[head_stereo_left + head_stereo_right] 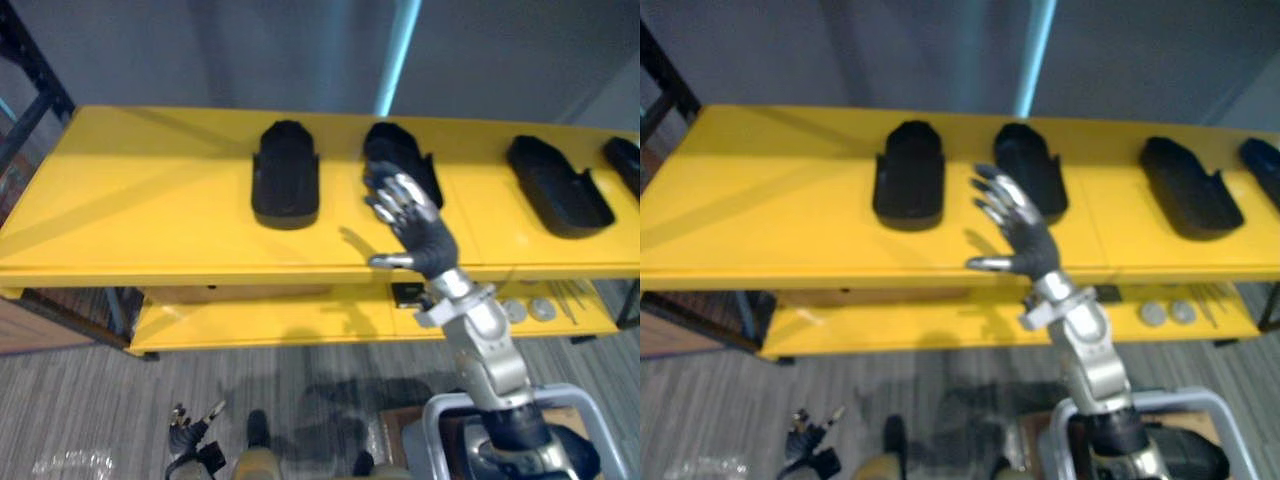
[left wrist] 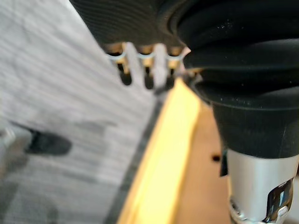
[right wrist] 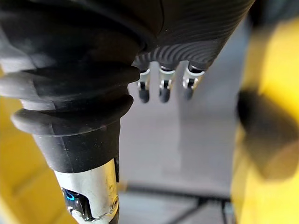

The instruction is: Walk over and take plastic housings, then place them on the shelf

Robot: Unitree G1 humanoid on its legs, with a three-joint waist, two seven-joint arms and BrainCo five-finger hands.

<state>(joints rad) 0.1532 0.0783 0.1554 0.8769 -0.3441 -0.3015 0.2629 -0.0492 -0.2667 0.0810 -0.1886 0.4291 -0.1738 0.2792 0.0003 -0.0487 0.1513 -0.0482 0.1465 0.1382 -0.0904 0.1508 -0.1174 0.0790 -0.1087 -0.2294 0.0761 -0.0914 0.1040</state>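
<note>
Plainly, the plastic housings lie in a row on the yellow shelf top (image 1: 150, 200), all closer to its back edge than to its front edge. We count the left housing (image 1: 285, 175) near the middle of the board, the middle housing (image 1: 1032, 165) just beside it, the right housing (image 1: 558, 188) well apart toward the right end, and a fourth housing (image 1: 626, 160) at the right end, cut off by the view's edge.

Each is a black, open-topped shell with raised side walls and one rounded end. We judge them light and stiff. They also look smooth enough to slip, so a pinch over one side wall, thumb inside and fingers outside, seems the safest hold. A span across the narrow width would also serve.

Our right hand (image 1: 425, 235) hangs over the front edge, empty, its fingers spread and its thumb out to the side. The fingertips reach toward the near end of the middle housing, but we cannot tell whether they touch it. Our left hand (image 1: 190, 432) hangs low beside the floor, fingers loose and holding nothing.

Below the front edge sits a lower yellow board (image 1: 250, 322) with two round silver discs (image 1: 528, 310) near its right end.
</note>
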